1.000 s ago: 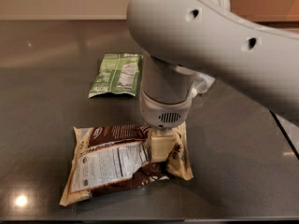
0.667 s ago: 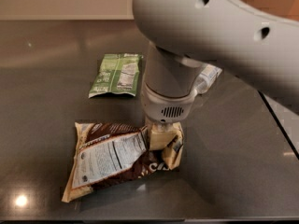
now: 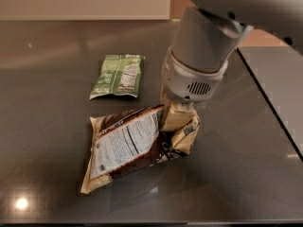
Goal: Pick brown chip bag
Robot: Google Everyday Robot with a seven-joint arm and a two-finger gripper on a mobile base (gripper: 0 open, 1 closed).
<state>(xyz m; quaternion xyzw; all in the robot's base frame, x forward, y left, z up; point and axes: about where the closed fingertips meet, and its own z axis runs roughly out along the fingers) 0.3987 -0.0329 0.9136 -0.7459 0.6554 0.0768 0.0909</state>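
The brown chip bag [image 3: 124, 146] lies on the dark table [image 3: 42, 122] at the centre of the camera view, label panel up. Its right end is bunched and lifted off the surface, while its left end still rests on the table. My gripper [image 3: 176, 118] comes down from the upper right and is shut on that raised right end. The thick grey wrist [image 3: 196, 65] hides most of the fingers.
A smaller green bag [image 3: 118, 75] lies flat on the table just behind and to the left of the brown bag. A dark seam [image 3: 270, 103] runs diagonally across the table at the right. A pale wall panel [image 3: 85, 1] stands behind the table.
The gripper closed on the bag's right end and rose; that end crumpled and lifted, tilting the bag. The arm shifted up and to the right.
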